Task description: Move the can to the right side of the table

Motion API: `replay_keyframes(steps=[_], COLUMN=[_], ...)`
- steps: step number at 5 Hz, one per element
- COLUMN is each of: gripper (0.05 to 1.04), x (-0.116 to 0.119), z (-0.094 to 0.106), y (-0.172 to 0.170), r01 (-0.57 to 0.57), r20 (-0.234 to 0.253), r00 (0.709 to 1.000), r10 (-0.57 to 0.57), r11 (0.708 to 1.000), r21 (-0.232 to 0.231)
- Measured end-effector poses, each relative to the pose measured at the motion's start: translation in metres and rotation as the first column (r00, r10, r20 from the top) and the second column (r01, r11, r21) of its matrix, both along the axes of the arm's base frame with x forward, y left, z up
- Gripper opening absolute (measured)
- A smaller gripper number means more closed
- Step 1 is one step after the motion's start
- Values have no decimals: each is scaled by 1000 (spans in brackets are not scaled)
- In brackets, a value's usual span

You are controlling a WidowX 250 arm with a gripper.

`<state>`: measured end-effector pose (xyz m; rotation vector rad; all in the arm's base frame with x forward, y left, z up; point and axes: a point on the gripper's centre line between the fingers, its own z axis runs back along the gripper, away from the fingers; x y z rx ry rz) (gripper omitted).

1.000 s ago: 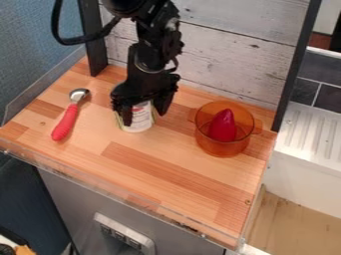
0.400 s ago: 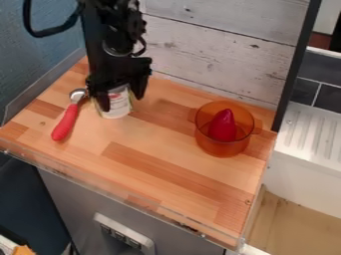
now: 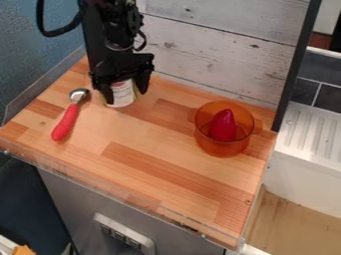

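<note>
The black gripper (image 3: 126, 96) hangs over the back left part of the wooden table (image 3: 160, 164), one finger on either side of the can (image 3: 122, 94). It is shut on this can, which has a white label and stands upright between the fingers. The can's top is hidden under the gripper. Whether its base touches the wood, I cannot tell.
A spoon with a red handle (image 3: 65, 122) lies left of the can. An orange transparent pot (image 3: 222, 148) with a red pointed object (image 3: 222, 125) inside stands at the right. A whitewashed plank wall (image 3: 220, 50) rises behind.
The gripper and the can went left and toward the back together, then slightly right and farther back. The spoon and the pot stayed where they were.
</note>
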<state>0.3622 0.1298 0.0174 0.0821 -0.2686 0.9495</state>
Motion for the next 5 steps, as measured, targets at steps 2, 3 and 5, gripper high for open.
replay_keyframes(steps=[2,3,5], gripper=[1000,1000,1000], x=[-3,-1,-5], z=[16,42,61], y=[-8,-27,-44], r01=[48,87,119], r20=[-11,17,27], r00=[999,996,992], r10=[-48,-89,-121], r11=[998,994,989], r21=[47,67,85])
